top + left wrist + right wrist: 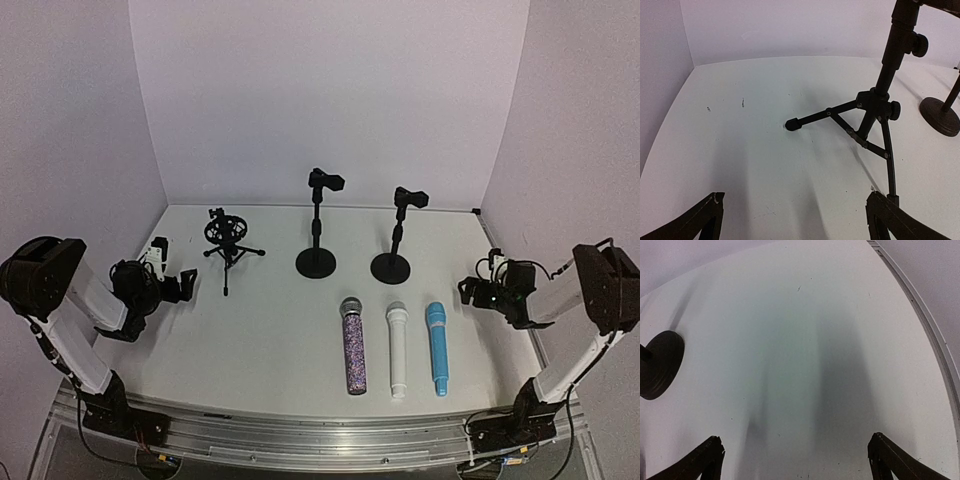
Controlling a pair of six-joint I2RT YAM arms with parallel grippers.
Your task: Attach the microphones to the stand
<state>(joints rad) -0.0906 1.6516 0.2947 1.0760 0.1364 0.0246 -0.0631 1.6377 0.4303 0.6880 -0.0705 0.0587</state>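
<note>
You've attached nothing yet: purple-glitter microphone [353, 345], white microphone [397, 350] and light-blue microphone [437, 348] lie at 5 o'clock. The black metal stands [318, 225] at 12 o'clock are bare, and left gripper [183, 284] and right gripper [467, 291] are spread and empty.

- The left arm [85, 300] climbs from its base at the near left corner, folds at a high elbow out to the side, then reaches inward.
- The left gripper [183, 286] is held low and points toward the middle, its jaws spread wide.
- The right arm [565, 295] mirrors that pose from the near right corner, elbow up and out.
- The right gripper [468, 291] also sits low and faces inward, jaws wide apart.
</note>
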